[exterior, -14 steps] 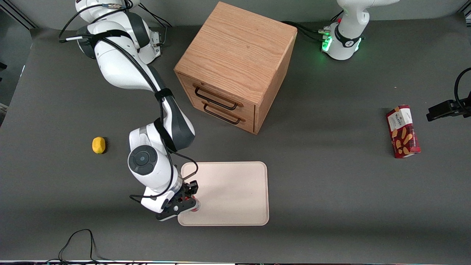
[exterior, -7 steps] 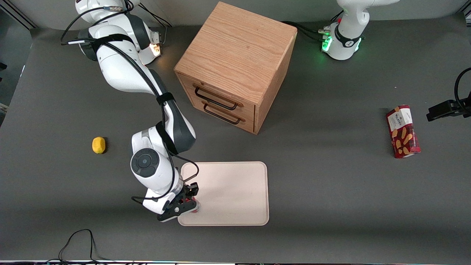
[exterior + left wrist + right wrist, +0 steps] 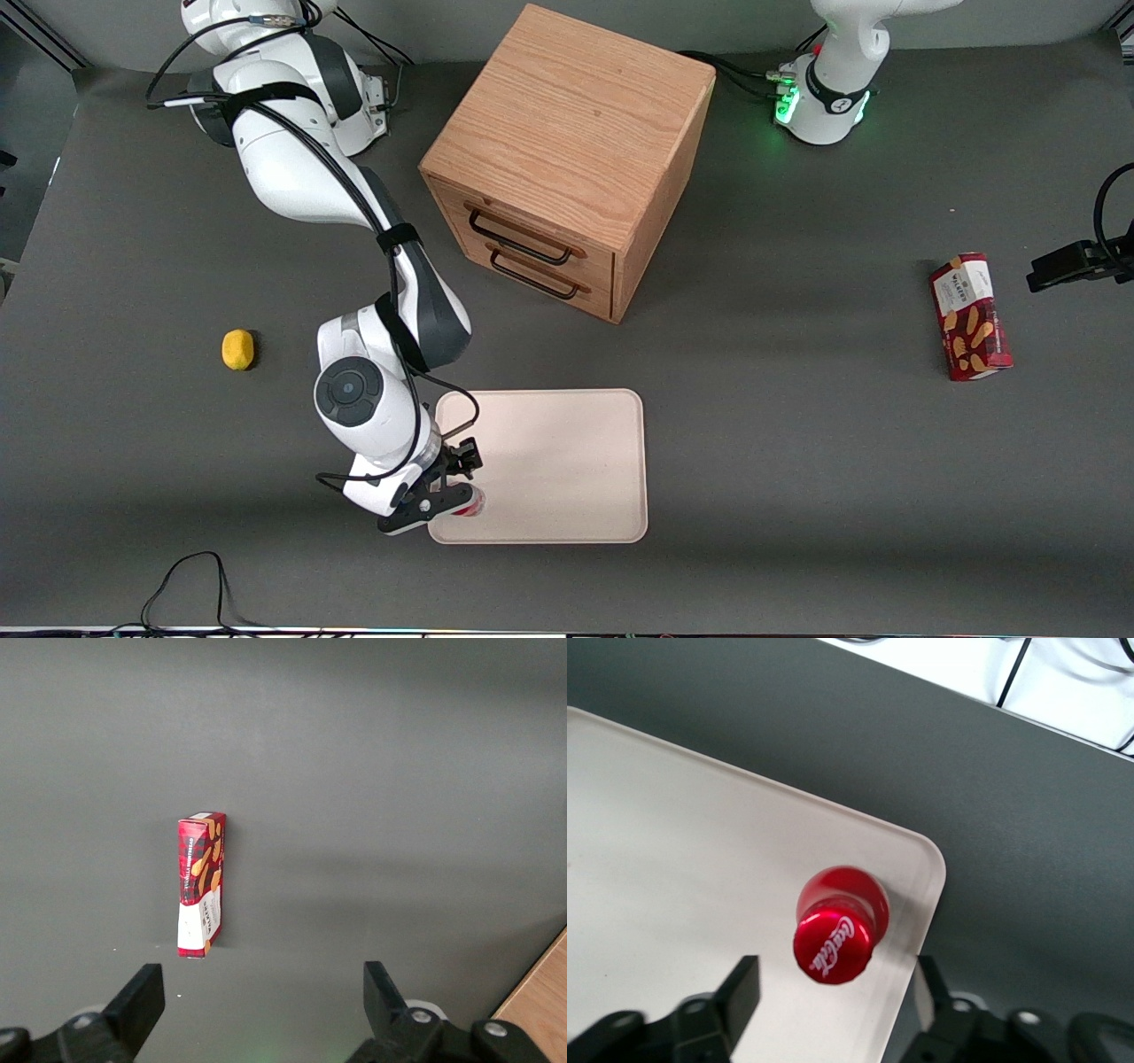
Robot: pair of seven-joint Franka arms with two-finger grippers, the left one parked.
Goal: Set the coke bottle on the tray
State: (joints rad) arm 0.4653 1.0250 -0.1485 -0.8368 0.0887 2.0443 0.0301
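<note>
The coke bottle [image 3: 833, 943] stands upright on the pale tray [image 3: 673, 833], close to the tray's corner nearest the front camera at the working arm's end. Its red cap with white script faces the wrist camera. My right gripper [image 3: 834, 981] hangs over it, open, with one finger on each side of the cap and a gap to each. In the front view the gripper [image 3: 461, 483] sits above that tray [image 3: 558, 461] corner, and only a bit of the red bottle [image 3: 476, 502] shows beneath it.
A wooden two-drawer cabinet [image 3: 567, 159] stands farther from the front camera than the tray. A yellow lemon [image 3: 237, 348] lies toward the working arm's end. A red snack box [image 3: 970, 316] lies toward the parked arm's end. A black cable [image 3: 190, 585] loops near the table's front edge.
The gripper's fingers have spread apart and let go of the coke bottle, which now stands by itself on the tray. The arm has barely shifted.
</note>
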